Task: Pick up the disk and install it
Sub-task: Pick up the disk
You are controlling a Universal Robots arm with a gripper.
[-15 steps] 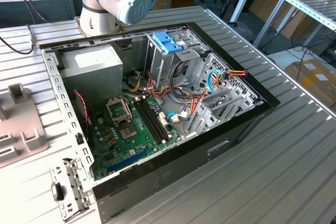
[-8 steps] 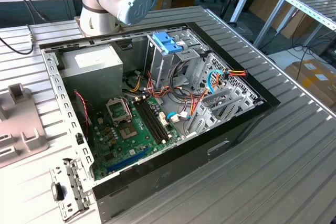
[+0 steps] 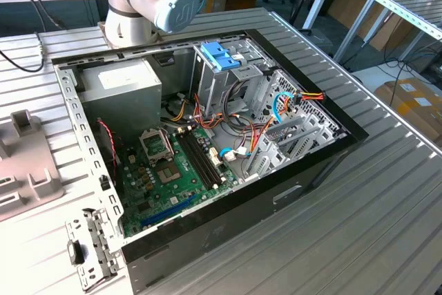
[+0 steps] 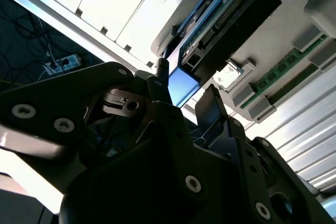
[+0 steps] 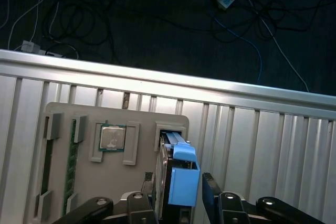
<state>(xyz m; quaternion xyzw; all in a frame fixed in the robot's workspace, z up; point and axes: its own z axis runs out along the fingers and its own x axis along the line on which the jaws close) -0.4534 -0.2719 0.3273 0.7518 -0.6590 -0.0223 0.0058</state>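
The disk (image 5: pixel 184 179) stands on edge in a slot of a grey holder tray (image 5: pixel 63 116). It is a dark flat drive with a bright blue tab end, and its dark body (image 4: pixel 231 30) shows in the second wrist view. My gripper (image 5: pixel 179 181) straddles the blue end from above, with one black finger (image 5: pixel 149 188) on one side and the other finger (image 5: pixel 210 188) on the other. A slim dark gap shows beside the tab, so the gripper (image 4: pixel 186 92) looks open. The disk rests in its slot.
The same tray also holds a processor chip (image 5: pixel 111 137) and a memory stick (image 5: pixel 72 166). In the exterior view an open computer case (image 3: pixel 207 136) lies on the ribbed metal table (image 3: pixel 373 191), with a blue-latched drive cage (image 3: pixel 221 56) at its far end. Cables lie on the dark floor (image 5: pixel 157 19) past the table edge.
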